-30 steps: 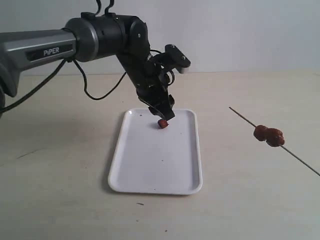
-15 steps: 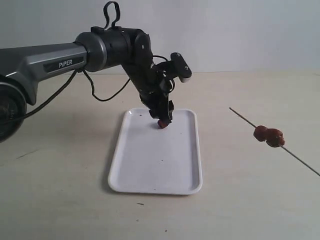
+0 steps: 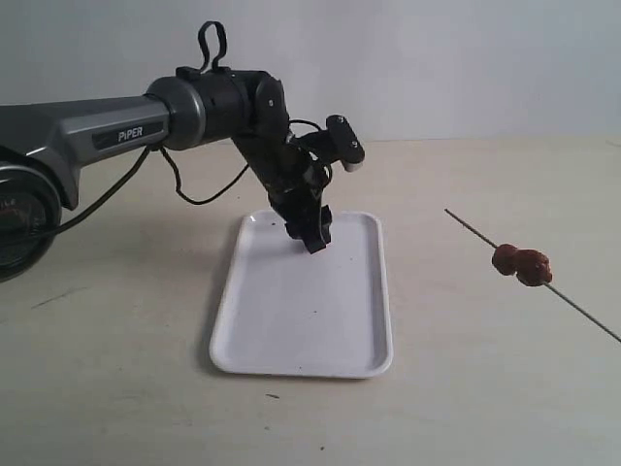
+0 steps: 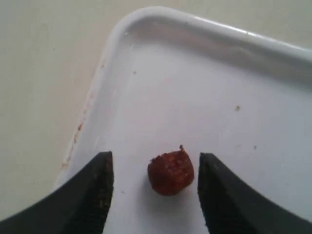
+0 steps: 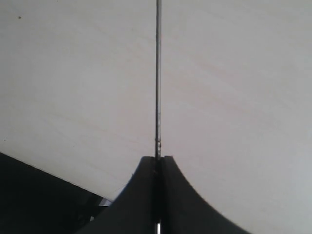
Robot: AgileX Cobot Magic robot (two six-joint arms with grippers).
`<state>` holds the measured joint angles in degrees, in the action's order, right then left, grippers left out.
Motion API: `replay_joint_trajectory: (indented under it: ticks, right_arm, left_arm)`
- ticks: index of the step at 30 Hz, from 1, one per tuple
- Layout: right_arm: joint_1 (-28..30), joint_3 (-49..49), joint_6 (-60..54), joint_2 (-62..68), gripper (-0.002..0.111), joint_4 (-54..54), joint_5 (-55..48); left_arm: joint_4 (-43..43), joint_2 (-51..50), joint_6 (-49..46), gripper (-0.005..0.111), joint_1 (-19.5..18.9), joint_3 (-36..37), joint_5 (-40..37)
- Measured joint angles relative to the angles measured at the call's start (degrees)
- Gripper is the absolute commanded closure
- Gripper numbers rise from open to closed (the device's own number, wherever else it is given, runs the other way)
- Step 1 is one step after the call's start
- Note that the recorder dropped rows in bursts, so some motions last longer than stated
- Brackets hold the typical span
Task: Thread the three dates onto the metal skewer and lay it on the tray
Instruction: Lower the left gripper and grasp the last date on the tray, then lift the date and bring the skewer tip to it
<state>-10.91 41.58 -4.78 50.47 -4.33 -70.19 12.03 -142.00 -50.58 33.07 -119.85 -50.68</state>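
Left gripper (image 4: pixel 154 165) has sunk to the tray (image 4: pixel 161 73), spread jaws flanking a date (image 4: pixel 170 172) only its wrist camera sees; right gripper (image 5: pixel 157 163) clamps skewer (image 5: pixel 157 73).

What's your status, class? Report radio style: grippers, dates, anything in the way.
Left gripper open, straddling third date on tray, not touching. Right gripper shut on skewer; two dates threaded. No obstruction seen.
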Motion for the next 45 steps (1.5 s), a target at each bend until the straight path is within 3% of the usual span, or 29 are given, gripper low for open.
replay_joint_trajectory:
  ticks: [12,19,35,39,45]
  right_arm:
    - [0.0,0.0,0.0,0.0,0.108,0.3,0.0]
    - [0.0,0.0,0.0,0.0,0.108,1.0,0.0]
    - [0.0,0.0,-1.5,1.1,0.108,-3.4,0.0]
    - [0.0,0.0,-3.1,3.0,0.108,-5.6,0.0]
    - [0.0,0.0,-4.2,3.6,0.108,-6.8,0.0]
  left_arm:
    - [0.5,-1.8,-0.1,0.055,0.0,-0.1,0.3]
    - [0.6,-2.0,-0.1,0.075,0.1,-0.3,0.4]
    - [0.3,2.2,-0.6,0.073,0.1,-0.3,3.0]
    - [0.3,5.5,-9.0,0.073,0.1,-0.3,0.2]
    - [2.7,6.9,-27.9,0.073,0.1,-0.3,-16.2]
